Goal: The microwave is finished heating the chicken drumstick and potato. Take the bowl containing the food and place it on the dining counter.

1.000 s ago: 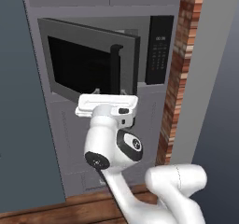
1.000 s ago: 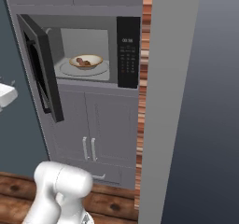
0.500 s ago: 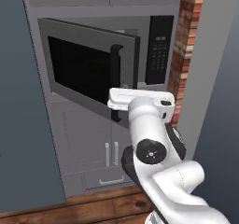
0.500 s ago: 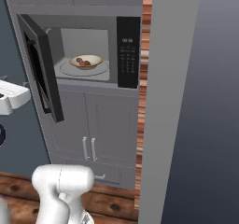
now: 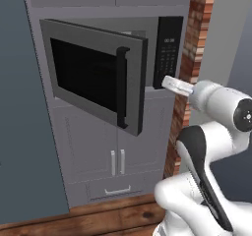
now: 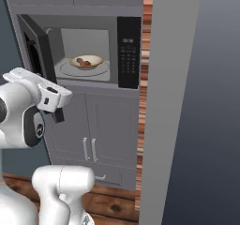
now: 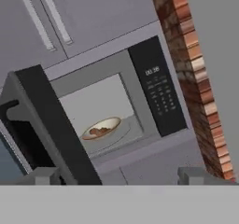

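Observation:
The microwave [image 6: 89, 27] stands open, its black glass door [image 5: 93, 80] swung out to the left. Inside, the cream bowl [image 6: 86, 61] with a tan rim rests on the clear glass turntable [image 6: 101, 72], holding reddish-brown food [image 6: 84, 62]. The hand view also shows the bowl [image 7: 101, 128], beyond the door's edge [image 7: 53, 125]. My gripper [image 7: 117, 177] hangs in front of the microwave, below and short of the opening, open and holding nothing, with its fingertips [image 7: 41, 175] wide apart. I cannot tell the drumstick from the potato. The dining counter is out of view.
The black keypad panel [image 6: 128, 52] is right of the cavity. A brick column [image 5: 189, 68] and a grey wall [image 6: 187, 102] rise close on the right. Grey cabinet doors [image 6: 89, 125] lie below the microwave, and others [image 7: 84, 13] above it. The open door's dark handle [image 5: 121, 87] juts toward me.
My arm has swung right, from in front of the open door to its right side. The hand now faces the microwave opening. The bowl and door have not moved.

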